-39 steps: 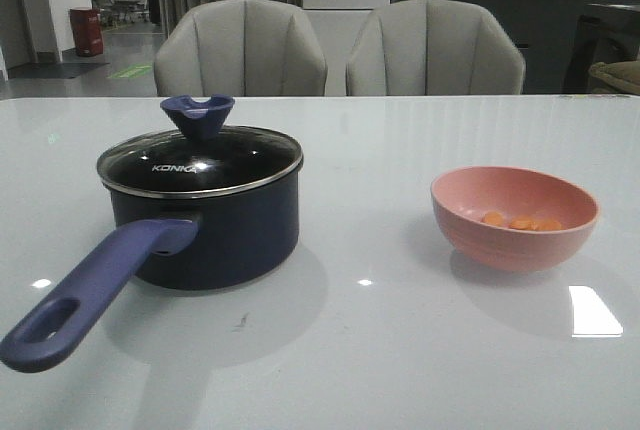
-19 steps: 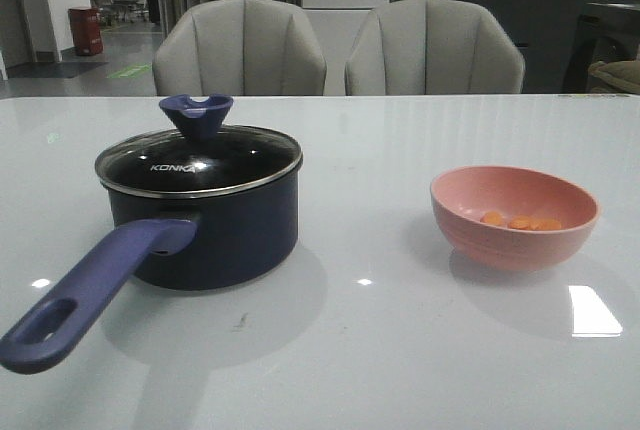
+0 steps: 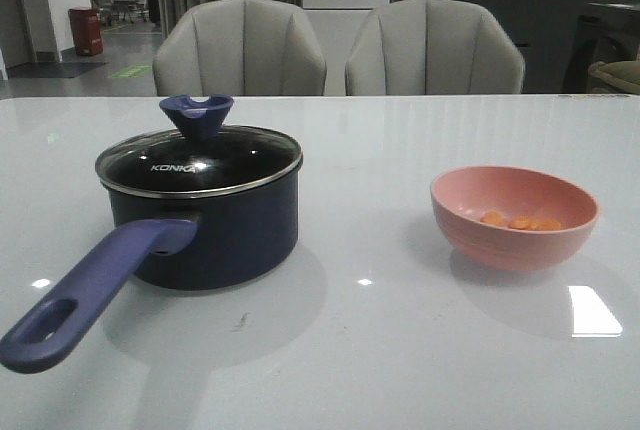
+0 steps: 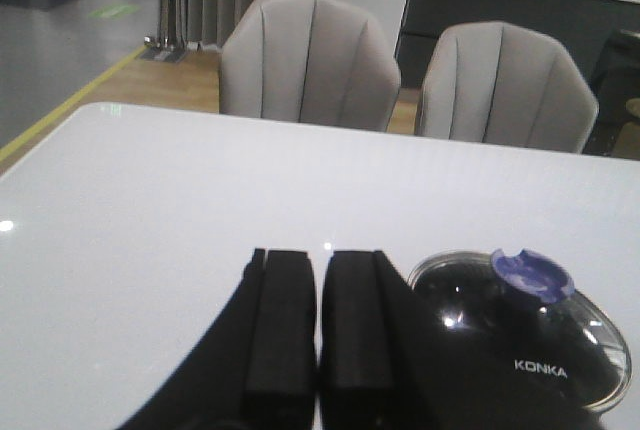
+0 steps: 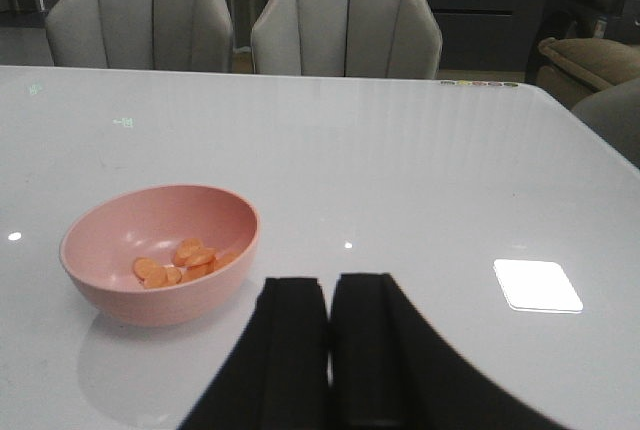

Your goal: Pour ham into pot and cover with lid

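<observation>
The dark navy pot (image 3: 215, 225) stands on the left of the white table, its purple-blue handle (image 3: 85, 295) pointing toward the front left. The glass lid (image 3: 200, 162) with its blue knob (image 3: 197, 113) rests on the pot. Orange ham pieces (image 3: 520, 221) lie inside a salmon-pink bowl (image 3: 514, 216) on the right. The left wrist view shows my left gripper (image 4: 320, 275) shut and empty, beside the lid (image 4: 530, 340). In the right wrist view my right gripper (image 5: 329, 295) is shut and empty, close to the bowl (image 5: 160, 250) and its ham (image 5: 178, 260). Neither gripper appears in the front view.
Two grey chairs (image 3: 240, 50) (image 3: 435, 50) stand behind the far table edge. A bright light reflection (image 3: 592, 312) lies on the table at the front right.
</observation>
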